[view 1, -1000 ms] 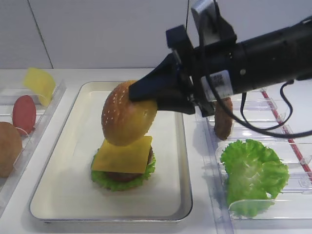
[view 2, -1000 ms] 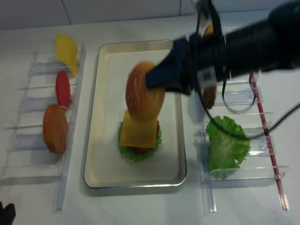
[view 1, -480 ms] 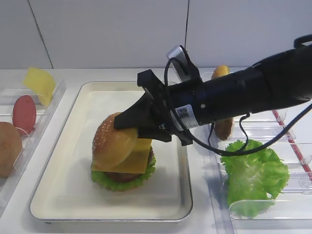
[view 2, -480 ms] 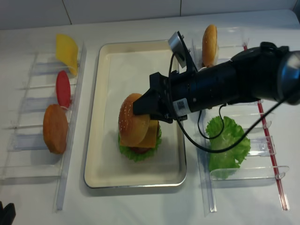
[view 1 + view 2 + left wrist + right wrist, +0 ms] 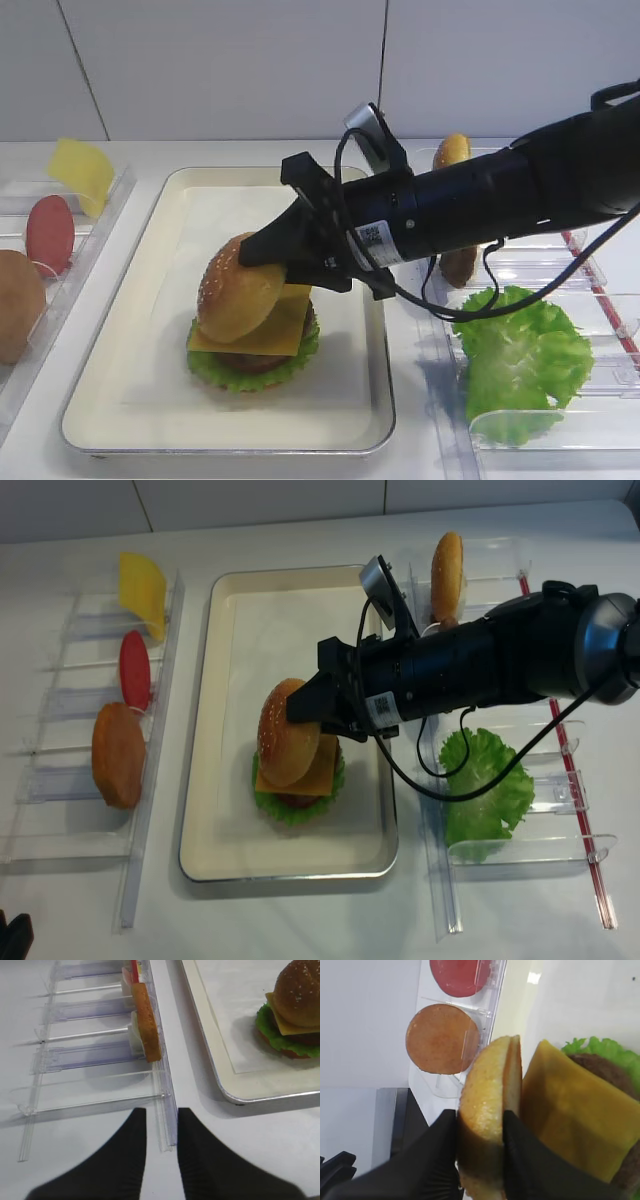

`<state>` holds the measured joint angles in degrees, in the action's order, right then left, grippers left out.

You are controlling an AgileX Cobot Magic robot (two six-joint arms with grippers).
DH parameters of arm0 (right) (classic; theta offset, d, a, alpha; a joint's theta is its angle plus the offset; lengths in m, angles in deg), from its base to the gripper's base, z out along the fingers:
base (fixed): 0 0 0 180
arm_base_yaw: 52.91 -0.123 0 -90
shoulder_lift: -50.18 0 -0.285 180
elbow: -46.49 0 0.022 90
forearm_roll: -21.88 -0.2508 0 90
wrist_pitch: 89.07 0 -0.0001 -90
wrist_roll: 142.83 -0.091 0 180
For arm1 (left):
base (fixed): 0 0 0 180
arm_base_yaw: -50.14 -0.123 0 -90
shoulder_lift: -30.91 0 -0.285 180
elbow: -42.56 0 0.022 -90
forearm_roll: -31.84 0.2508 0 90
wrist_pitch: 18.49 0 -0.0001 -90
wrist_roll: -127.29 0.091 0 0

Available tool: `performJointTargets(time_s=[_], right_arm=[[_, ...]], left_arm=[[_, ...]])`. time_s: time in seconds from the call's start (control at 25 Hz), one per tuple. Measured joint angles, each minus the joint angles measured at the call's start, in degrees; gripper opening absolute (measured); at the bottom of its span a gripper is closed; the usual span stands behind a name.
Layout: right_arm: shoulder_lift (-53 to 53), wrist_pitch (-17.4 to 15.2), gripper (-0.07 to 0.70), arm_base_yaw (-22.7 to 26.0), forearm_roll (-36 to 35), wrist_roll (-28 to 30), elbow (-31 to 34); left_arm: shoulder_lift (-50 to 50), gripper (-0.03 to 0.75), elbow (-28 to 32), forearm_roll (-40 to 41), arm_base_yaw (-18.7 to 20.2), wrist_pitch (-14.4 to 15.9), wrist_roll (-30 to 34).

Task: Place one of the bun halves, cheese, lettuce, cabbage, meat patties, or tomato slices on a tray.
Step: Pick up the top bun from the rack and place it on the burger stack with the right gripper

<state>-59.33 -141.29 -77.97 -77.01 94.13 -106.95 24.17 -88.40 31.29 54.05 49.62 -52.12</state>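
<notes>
Right gripper [image 5: 272, 262] clamped tight on the sesame bun top [image 5: 238, 289], tilted dome-left with one edge on the cheese slice [image 5: 270, 325] of the stack in the tray [image 5: 110, 400]; arm's white label [image 5: 374, 236] unreadable; left gripper [image 5: 161, 1150] slightly parted, empty.

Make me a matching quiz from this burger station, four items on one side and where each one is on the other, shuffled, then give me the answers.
Items:
1. sesame bun top
2. cheese slice
3. red tomato slice
4. loose lettuce leaf

Places:
A. clear holder right of the tray
B. clear holder left of the tray
C. gripped in the right end effector
D. on the burger stack, under the bun

Pairs: 1-C, 2-D, 3-B, 4-A
</notes>
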Motion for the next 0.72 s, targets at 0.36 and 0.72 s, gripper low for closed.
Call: performJointTargets(time_s=[0.36,0.72], right_arm=[[0.0,0.7,0.221,0.0,1.6,-0.8,0.0],[0.0,1.2,0.221,0.0,2.8,-2.8,0.0]], left_arm=[[0.0,0.169,0.0,0.0,0.0,0.0,0.0],[0.0,0.168,0.0,0.0,0.0,0.0,0.0]])
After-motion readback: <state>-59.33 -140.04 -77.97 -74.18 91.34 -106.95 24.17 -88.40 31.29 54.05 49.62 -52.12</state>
